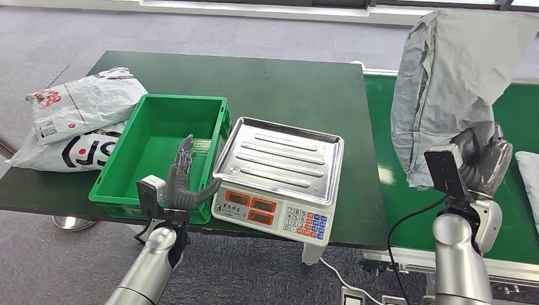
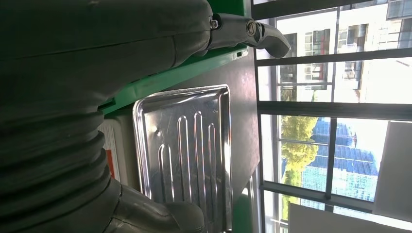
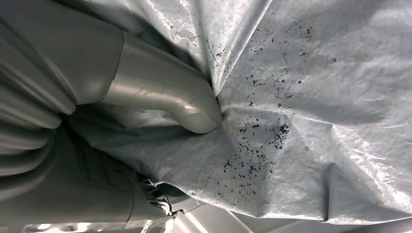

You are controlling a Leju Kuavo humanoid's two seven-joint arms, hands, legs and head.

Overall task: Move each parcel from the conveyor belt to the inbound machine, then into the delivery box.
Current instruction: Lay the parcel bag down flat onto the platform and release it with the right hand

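Two hands show in the head view, and only the right hand is busy: its fingers are clenched into the crinkled grey plastic of a large grey parcel, which it holds up in the air above the green conveyor belt at about 3 o'clock in the scene, the bag hanging upright with its upper part near the top edge of the picture. The right wrist view confirms the hold, with the thumb pressed into a fold of the speckled grey wrap. A second pale parcel lies on the belt at the far right edge, only partly visible. The left hand hovers at about 7 o'clock, its fingers released and spread apart, holding nothing, just over the near right corner of the green delivery box. Beside the box, toward 6 o'clock on the dark green tabletop, stands the inbound machine, a weighing scale with a bare ribbed steel pan and a keypad on its front; the left wrist view shows that pan close by. At 9 o'clock, two more white and grey parcels lie stacked on the tabletop, touching the box's left wall.
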